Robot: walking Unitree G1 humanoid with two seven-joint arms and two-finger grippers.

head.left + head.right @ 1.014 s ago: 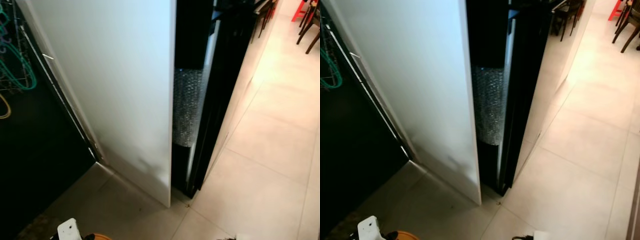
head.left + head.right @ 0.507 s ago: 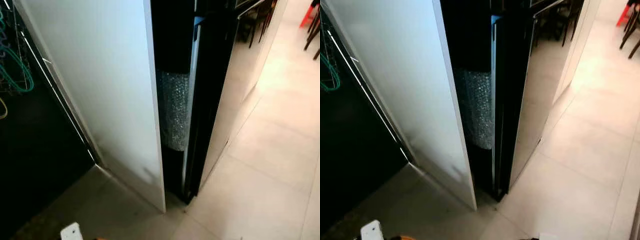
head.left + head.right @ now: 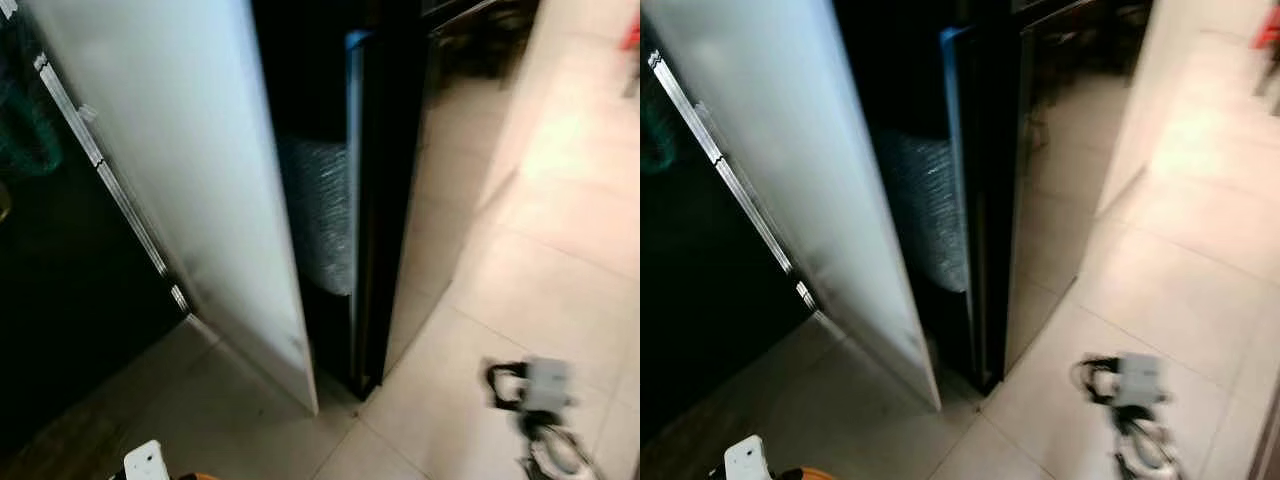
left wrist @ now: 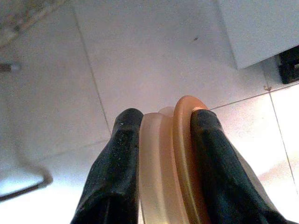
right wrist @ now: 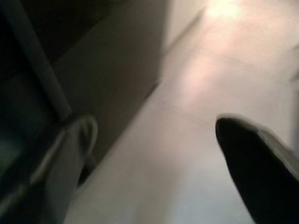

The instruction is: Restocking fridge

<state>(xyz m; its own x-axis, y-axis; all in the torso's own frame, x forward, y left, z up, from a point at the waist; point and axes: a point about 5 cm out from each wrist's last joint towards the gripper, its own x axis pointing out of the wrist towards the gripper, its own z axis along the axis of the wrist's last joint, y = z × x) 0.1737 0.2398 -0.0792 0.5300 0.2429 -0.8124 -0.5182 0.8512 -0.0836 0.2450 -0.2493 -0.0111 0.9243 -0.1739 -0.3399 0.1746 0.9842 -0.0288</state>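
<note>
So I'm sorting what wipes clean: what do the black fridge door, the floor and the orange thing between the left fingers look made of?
Black fridge door: glossy, likely glass or lacquer; it mirrors the room. Floor: pale satin tiles with grout lines. Orange thing: translucent, probably plastic, between the left gripper fingers.

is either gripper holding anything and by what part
The left gripper is shut on stacked orange plastic discs, pinched across their rims. The right gripper is open, holding nothing.

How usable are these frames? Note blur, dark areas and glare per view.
Both eye views: motion-blurred, worst on the right gripper; the gap behind the white door is nearly black, and the tiled floor glares at upper right. Left wrist view: sharp and well lit on the orange lids in the left gripper. Right wrist view: soft throughout, dark at left but bright on the floor at right.
</note>
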